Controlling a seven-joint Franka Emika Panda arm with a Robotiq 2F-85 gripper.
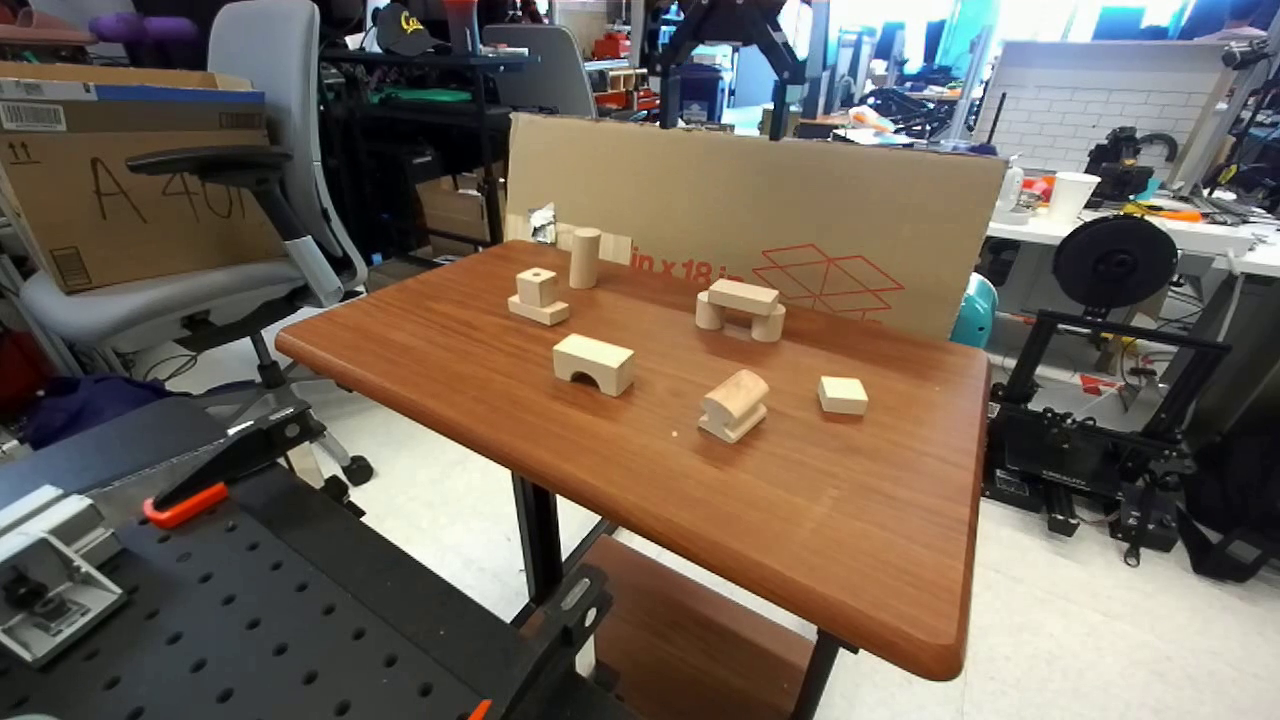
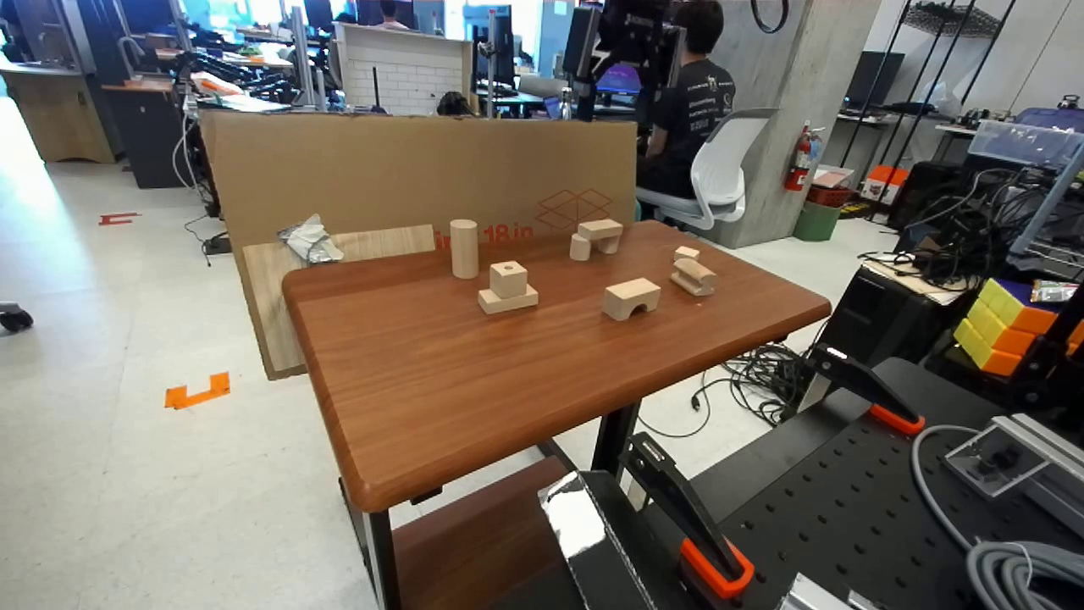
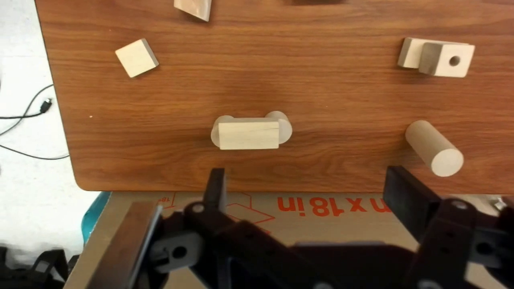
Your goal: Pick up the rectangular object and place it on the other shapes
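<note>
In the wrist view the black jaws are spread wide with nothing between them; in both exterior views they hang well above the level of the brown wood-grained counter (image 1: 850, 500), touching no block. The flat rectangular bar of pale wood (image 3: 249, 135) lies across the tops of 2 short pale wooden cylinders (image 1: 767, 325), bridging them. From the jaws it sits up and to the left in the wrist view, so reaching it likely calls for a sideways shift as well as a descent. Its long axis runs nearly parallel to the line from 1 jaw to the other; a pinch across its narrow width would therefore need roughly a quarter turn. The likely goal, a holed pale wooden cube (image 1: 536, 288) on a low pale wooden slab (image 1: 540, 315), stands well apart toward the right of that view.
</note>
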